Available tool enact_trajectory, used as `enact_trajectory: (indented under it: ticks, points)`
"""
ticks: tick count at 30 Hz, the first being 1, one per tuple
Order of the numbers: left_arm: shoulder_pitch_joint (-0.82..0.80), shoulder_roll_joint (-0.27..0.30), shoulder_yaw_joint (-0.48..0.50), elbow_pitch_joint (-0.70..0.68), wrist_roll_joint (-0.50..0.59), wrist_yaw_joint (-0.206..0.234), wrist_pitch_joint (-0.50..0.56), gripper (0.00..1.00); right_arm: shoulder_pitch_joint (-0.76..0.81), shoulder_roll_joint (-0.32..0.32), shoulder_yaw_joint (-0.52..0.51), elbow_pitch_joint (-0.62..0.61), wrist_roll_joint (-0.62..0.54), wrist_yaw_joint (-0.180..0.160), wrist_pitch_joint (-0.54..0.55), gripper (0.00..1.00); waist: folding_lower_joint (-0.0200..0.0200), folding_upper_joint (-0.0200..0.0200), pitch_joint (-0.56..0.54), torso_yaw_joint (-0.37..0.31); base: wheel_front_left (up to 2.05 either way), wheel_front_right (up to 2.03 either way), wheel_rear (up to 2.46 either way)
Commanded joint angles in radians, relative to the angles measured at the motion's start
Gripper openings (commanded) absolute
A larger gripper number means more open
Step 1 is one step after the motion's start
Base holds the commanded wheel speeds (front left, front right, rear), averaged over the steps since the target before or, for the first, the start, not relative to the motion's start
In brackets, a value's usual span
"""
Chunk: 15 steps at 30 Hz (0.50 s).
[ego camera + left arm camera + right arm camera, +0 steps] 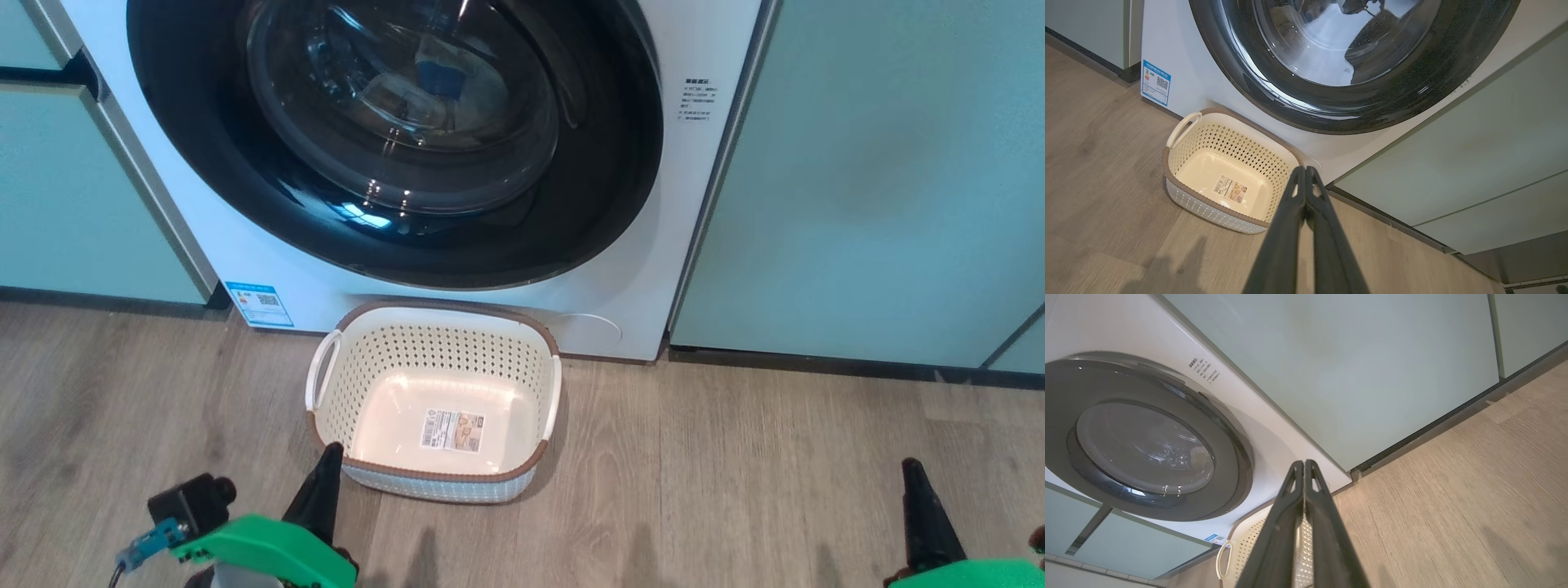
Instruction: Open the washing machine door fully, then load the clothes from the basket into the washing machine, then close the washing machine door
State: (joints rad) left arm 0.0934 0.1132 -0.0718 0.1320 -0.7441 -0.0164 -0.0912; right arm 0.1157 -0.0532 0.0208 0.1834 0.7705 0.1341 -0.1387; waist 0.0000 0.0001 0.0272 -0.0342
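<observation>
I see the door (396,122) shut against the washer (629,278) across the upper middle of the head view. The basket (445,475) sits on the floor (735,474) just below it at centre, its label (451,430) showing on the bottom. My left end effector (332,449), lower left, and right end effector (911,467), lower right, are clenched, grasping nothing.

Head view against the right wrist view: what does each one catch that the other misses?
Head view: the left gripper, and the basket's bare bottom with its label sticker. Right wrist view: the right gripper's two fingers pressed together along their length. Both: the door shut, the basket's rim, the blue energy sticker and the pale green cabinet beside the machine.
</observation>
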Motion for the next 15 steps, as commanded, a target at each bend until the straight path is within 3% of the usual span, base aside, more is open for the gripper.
enact_trajectory:
  ticks: [1,15]
  points:
    - [-0.050,0.005,0.022,-0.024,-0.027,-0.008,0.006,0.00,-0.052,-0.021,-0.003,-0.027,0.028,-0.001,0.003,0.00,0.0000,-0.0001,0.000,0.001,0.00,0.00,0.00]
    - [-0.080,-0.001,0.045,0.003,-0.204,-0.030,0.038,0.00,-0.086,-0.024,-0.018,-0.010,0.200,-0.002,0.044,0.00,0.0000,-0.0001,-0.005,0.007,0.00,0.00,0.00]
